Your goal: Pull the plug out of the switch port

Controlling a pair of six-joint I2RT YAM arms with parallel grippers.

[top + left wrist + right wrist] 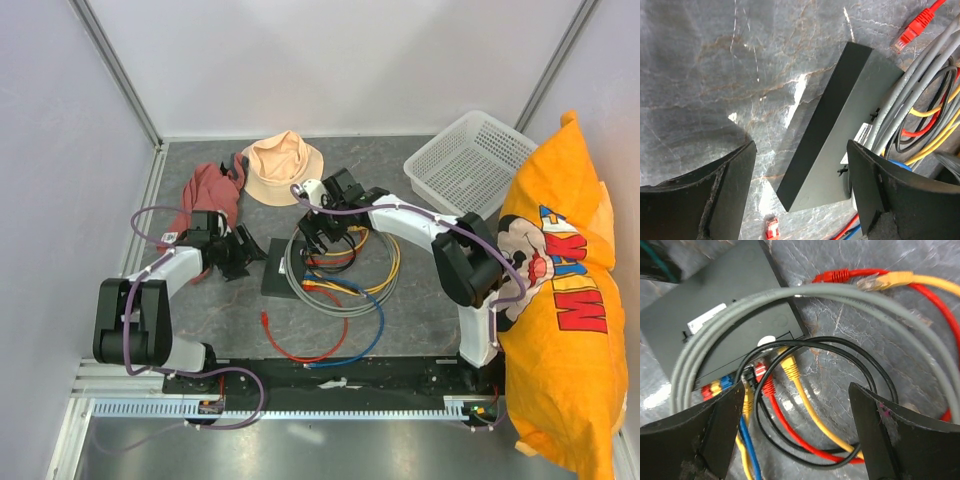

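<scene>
The switch (275, 278) is a flat matte black box lying on the marbled grey tabletop between the two arms. In the left wrist view my left gripper (801, 150) is open and straddles the switch's (840, 145) near corner, its right finger over the top face and a gap of table on the left. My right gripper (797, 390) is open just above the port edge. A yellow plug (790, 367) and a red plug (760, 372) sit in ports between its fingers. More red, yellow and blue plugs (715, 387) fill the ports further left.
Coiled grey cable (340, 290) and black, red, yellow and blue leads lie over and beside the switch. Loose plug ends (835, 275) rest on the table. A peach hat (283, 165), a red cloth (210, 195), a white basket (465, 160) and an orange pillow (560, 290) surround the area.
</scene>
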